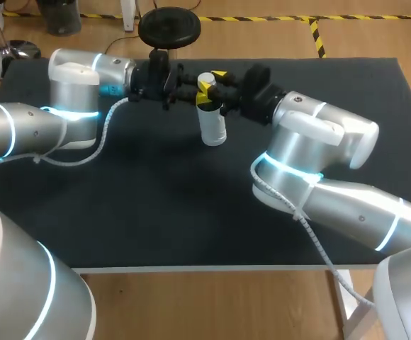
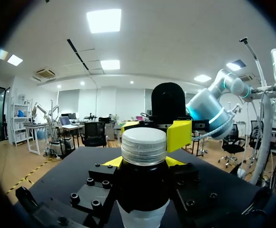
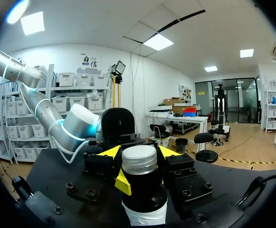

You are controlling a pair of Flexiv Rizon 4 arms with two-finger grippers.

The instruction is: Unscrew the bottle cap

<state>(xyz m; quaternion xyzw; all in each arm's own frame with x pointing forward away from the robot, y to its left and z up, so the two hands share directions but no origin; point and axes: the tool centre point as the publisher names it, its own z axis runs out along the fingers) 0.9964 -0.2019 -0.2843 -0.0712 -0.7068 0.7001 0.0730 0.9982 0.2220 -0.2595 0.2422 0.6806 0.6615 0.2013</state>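
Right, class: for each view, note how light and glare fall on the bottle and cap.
Head view: the white bottle stands bright against the dark table, no glare. Left wrist view: the cap glints along its ribbed rim. Right wrist view: the cap looks evenly lit, its rim duller.

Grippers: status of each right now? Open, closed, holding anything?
Left gripper: closed on the bottle, at its neck.
Right gripper: closed on the cap.

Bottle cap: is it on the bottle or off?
On. The ribbed cap sits squarely on the neck of the bottle in both wrist views; whether it is loosened, cannot tell.
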